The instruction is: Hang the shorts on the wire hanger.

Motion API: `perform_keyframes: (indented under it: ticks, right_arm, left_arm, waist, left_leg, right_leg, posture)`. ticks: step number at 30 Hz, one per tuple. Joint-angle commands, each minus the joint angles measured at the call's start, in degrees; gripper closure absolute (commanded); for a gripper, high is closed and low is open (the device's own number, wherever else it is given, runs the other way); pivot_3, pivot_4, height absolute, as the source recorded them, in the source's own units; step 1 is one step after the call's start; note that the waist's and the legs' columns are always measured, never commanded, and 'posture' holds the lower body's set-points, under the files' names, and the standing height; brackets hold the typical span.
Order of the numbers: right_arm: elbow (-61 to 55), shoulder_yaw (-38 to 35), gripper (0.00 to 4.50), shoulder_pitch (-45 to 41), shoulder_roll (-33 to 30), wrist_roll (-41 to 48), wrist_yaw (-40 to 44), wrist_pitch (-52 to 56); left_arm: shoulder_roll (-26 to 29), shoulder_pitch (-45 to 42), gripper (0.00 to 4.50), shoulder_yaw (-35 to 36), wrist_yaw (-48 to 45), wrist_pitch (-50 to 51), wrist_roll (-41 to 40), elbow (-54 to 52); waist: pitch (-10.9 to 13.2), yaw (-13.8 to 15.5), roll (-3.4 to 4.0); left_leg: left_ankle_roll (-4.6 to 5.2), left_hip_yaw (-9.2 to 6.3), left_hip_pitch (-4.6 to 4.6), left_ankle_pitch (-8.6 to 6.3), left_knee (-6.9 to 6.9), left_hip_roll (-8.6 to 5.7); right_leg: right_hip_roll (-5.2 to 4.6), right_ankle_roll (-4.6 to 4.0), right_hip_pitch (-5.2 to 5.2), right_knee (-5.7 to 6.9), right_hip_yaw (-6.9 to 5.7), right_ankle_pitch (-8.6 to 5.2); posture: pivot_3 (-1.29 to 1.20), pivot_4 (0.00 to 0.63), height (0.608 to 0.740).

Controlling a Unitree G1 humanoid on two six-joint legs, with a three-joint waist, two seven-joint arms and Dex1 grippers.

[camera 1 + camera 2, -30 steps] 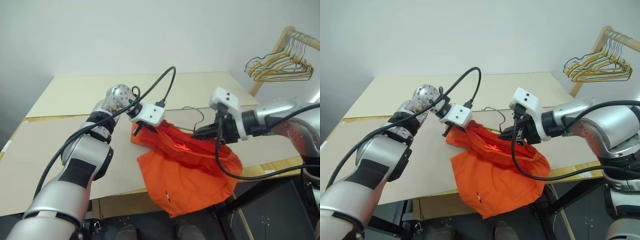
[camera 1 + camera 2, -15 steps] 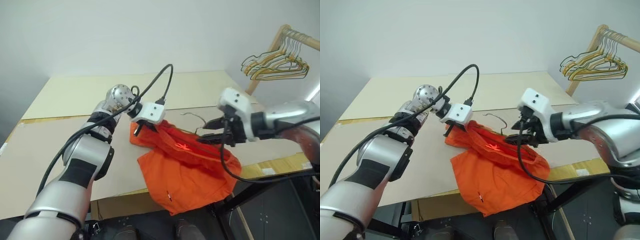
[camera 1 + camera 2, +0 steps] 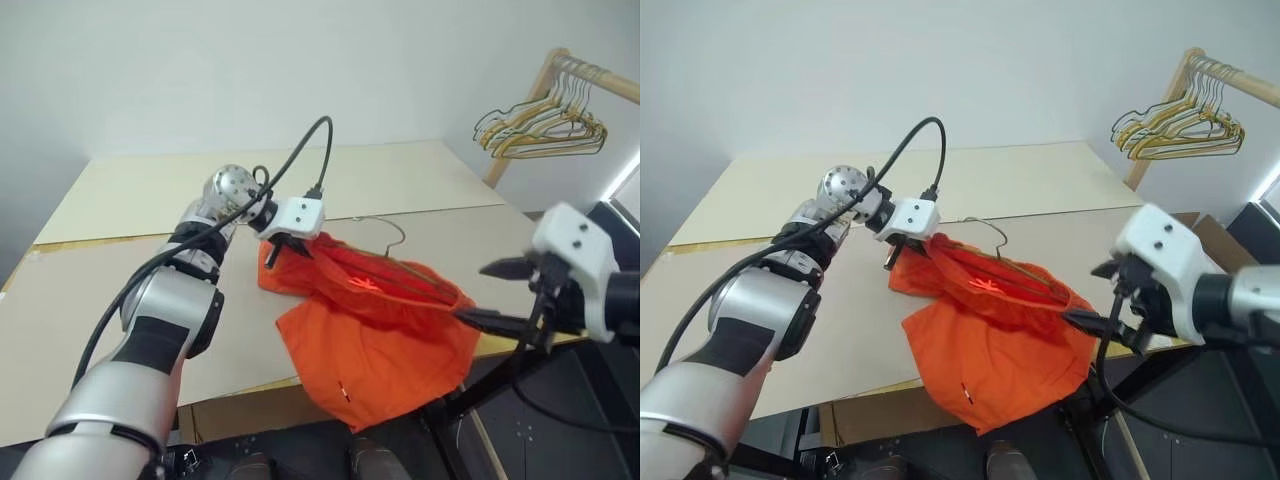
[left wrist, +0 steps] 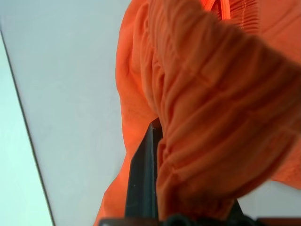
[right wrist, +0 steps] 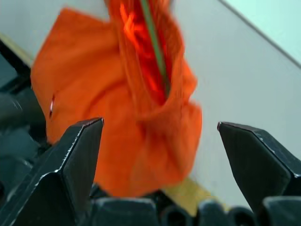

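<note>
My left gripper is clamped tight on the gathered waistband of the shorts, holding that corner up off the table; in my left wrist view the bunched orange elastic wraps right over my black finger. My right gripper now hangs off the table's right edge with its two fingers spread wide and nothing between them, the shorts just beyond its fingertips. A second ago that gripper was closed in at the shorts' waistband; it has let go and pulled back to the right. My left has kept its grip throughout.

Count: one pair of shorts, draped over the table's front edge with the lower leg hanging down, a small white mark near the hem. One wire hanger, its hook poking up behind the waistband and its thin wire running inside the open waist, seen too in my right wrist view. Far right, a bunch of gold and green hangers on a wooden rack; I can't count them.
</note>
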Motion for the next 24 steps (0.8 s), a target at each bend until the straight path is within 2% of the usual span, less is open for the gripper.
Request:
perform_keyframes:
  ticks: [1, 7, 15, 18, 24]
  right_arm:
    - [-0.4, 0.1, 0.02, 3.4, -1.6, -4.6, -1.1, -5.4]
    - [5.8, 10.5, 0.02, 0.1, -1.4, -8.1, -5.2, -10.0]
    - [16.4, 29.3, 0.02, -12.2, 0.7, -13.5, -5.3, -14.1]
    - [18.8, 33.9, 0.88, -16.1, 1.6, -14.9, -4.1, -15.0]
    - [22.5, 39.9, 3.08, -20.6, 2.3, -17.3, -1.3, -16.3]
  left_arm:
    - [0.6, -2.0, 4.5, 1.4, 0.3, -0.1, -1.0, -1.0]
    - [0.8, -1.7, 4.5, 1.5, 0.2, -0.2, -1.1, -1.2]
    - [1.0, -1.8, 4.5, 1.7, -0.2, -0.3, -1.1, -1.3]
    - [1.1, -1.7, 4.5, 1.7, -0.1, -0.4, -1.0, -1.2]
    - [1.0, -1.3, 4.5, 1.7, -0.3, -0.8, -0.9, -1.4]
  waist:
    - [0.0, 0.0, 0.0]
    - [0.0, 0.0, 0.0]
    - [0.0, 0.1, 0.0]
    - [0.0, 0.1, 0.0]
    - [0.0, 0.3, 0.0]
  left_leg:
    - [0.0, 0.01, 0.04, 0.0, 0.0, 0.0]
    - [0.0, 0.06, 0.12, 0.0, -0.02, -0.01]
    - [0.02, 0.07, 0.11, -0.01, -0.04, -0.03]
    - [0.02, 0.07, 0.1, -0.02, -0.04, -0.03]
    - [0.03, 0.07, 0.07, -0.02, -0.03, -0.04]
  right_leg:
    - [0.0, 0.01, 0.02, 0.0, 0.02, 0.0]
    - [0.0, 0.0, 0.04, -0.01, 0.08, -0.01]
    - [0.01, -0.03, 0.03, -0.02, 0.11, -0.01]
    - [0.01, -0.07, 0.01, -0.02, 0.11, 0.02]
    - [0.0, -0.14, 0.0, -0.02, 0.11, 0.06]
  posture:
    - [-0.09, 0.0, 0.74]
    - [-0.08, 0.0, 0.74]
    - [-0.06, 0.0, 0.74]
    - [-0.06, 0.0, 0.74]
    - [-0.06, 0.0, 0.74]
